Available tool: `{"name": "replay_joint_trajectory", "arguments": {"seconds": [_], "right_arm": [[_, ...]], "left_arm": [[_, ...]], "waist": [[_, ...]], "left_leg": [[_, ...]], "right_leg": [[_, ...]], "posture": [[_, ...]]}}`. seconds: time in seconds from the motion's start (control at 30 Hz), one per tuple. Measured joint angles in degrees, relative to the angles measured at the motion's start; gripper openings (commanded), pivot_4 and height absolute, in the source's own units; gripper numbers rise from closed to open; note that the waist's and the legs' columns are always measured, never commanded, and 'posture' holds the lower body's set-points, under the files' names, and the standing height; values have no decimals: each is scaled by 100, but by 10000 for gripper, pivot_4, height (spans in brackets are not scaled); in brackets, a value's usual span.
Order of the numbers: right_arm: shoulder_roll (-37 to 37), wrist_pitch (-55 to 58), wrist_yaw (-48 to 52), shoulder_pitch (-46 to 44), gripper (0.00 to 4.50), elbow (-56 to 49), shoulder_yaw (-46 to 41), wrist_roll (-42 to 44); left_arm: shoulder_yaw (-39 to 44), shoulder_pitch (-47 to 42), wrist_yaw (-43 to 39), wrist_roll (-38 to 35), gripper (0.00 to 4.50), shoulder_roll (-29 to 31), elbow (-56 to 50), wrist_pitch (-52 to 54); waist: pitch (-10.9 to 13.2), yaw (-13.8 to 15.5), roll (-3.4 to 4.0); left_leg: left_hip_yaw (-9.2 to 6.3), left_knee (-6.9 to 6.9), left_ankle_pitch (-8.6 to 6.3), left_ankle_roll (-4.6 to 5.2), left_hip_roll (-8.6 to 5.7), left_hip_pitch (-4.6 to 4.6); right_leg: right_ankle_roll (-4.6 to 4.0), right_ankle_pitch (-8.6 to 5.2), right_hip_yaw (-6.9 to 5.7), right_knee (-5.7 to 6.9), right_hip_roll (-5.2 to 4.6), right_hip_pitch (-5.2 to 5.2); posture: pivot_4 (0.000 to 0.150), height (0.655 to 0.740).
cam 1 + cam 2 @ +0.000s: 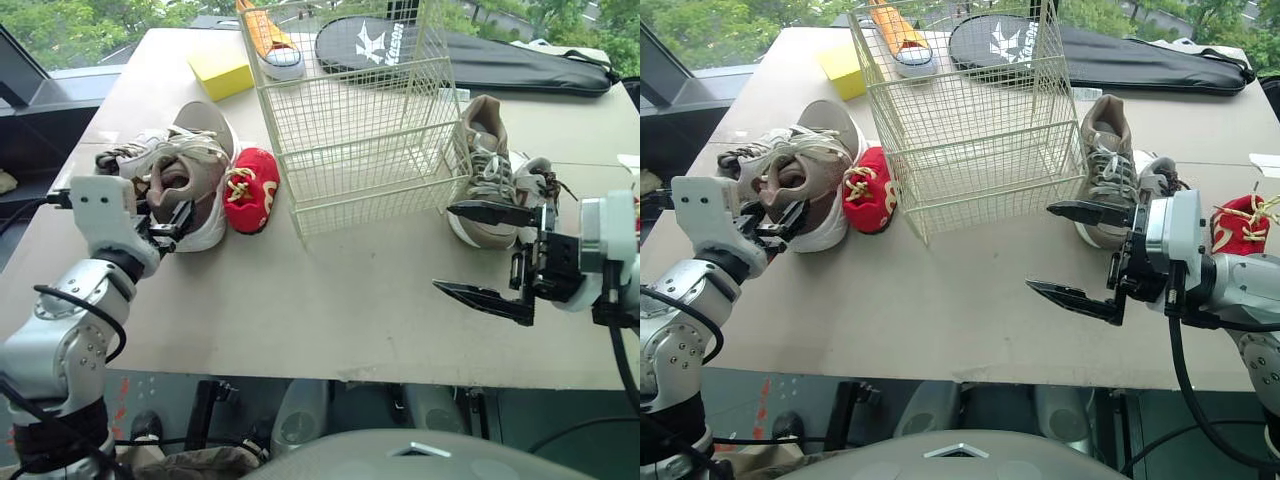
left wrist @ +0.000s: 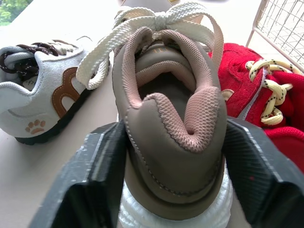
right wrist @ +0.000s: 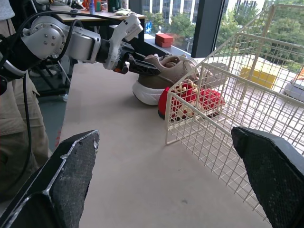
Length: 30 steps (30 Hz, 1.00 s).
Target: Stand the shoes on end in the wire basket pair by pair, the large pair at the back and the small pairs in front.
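My left gripper [image 1: 170, 222] is shut on the heel of a large taupe sneaker [image 1: 190, 180] lying on the table left of the wire basket [image 1: 370, 195]; its fingers [image 2: 95, 161] press on both sides of the heel. A small red shoe [image 1: 250, 188] lies between that sneaker and the basket, and a small white shoe with brown trim [image 2: 42, 99] is on the sneaker's other side. The matching large sneaker [image 1: 488, 165] lies right of the basket with another small white shoe [image 1: 535, 180] beside it. My right gripper [image 1: 445, 248] hangs open just in front of them, holding nothing. The basket looks empty.
A second red shoe [image 1: 1240, 225] lies at the far right, behind my right arm. An orange shoe [image 1: 270, 35], a yellow block [image 1: 220, 72] and a black racket bag [image 1: 480, 55] lie behind the basket. The table's front edge [image 1: 330, 375] is close to both arms.
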Motion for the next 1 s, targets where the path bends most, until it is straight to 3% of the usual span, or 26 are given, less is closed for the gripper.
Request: {"name": "replay_joint_trajectory", "arguments": {"seconds": [0.07,0.2,0.5,0.83,0.9,1.0], "right_arm": [[1,-8,-30,45,45000,-34,0,-7],[2,-34,-115,83,45000,-62,0,-16],[157,-121,-327,-250,45000,107,76,-35],[652,370,-1001,-1636,45000,934,535,224],[877,652,-1255,-2101,45000,1183,555,548],[1208,1272,-1912,-3153,45000,1621,587,1342]], "left_arm": [[-27,-7,-9,94,15301,-66,9,-34],[2,38,-48,258,8067,-234,26,-257],[727,153,-316,170,7296,-467,-264,-771],[1089,-824,-245,100,7296,-283,-753,-1181],[1126,-1195,-540,-191,7296,-52,-561,-1239],[1116,-2148,-1235,-1216,7296,380,-174,-1228]], "waist": [[-1,0,2],[-2,2,3],[6,-6,-19],[7,-9,-23],[10,-14,-26],[14,-31,-29]], "left_leg": [[0,0,0,0,-1,1],[-2,1,1,-1,0,1],[-8,1,7,-12,3,-11],[-9,3,15,-27,-5,-14],[-9,4,16,-29,-5,-16],[-10,8,18,-32,-7,-24]], "right_leg": [[0,0,0,2,0,0],[0,0,-1,3,0,1],[0,0,-6,-6,0,-3],[0,0,-11,-6,3,-5],[-2,1,-12,-2,5,-10],[-2,1,-15,1,7,-18]], "posture": [[1500,7400],[1500,7400],[1500,7400],[1500,7400],[1500,7400],[1500,7400]]}}
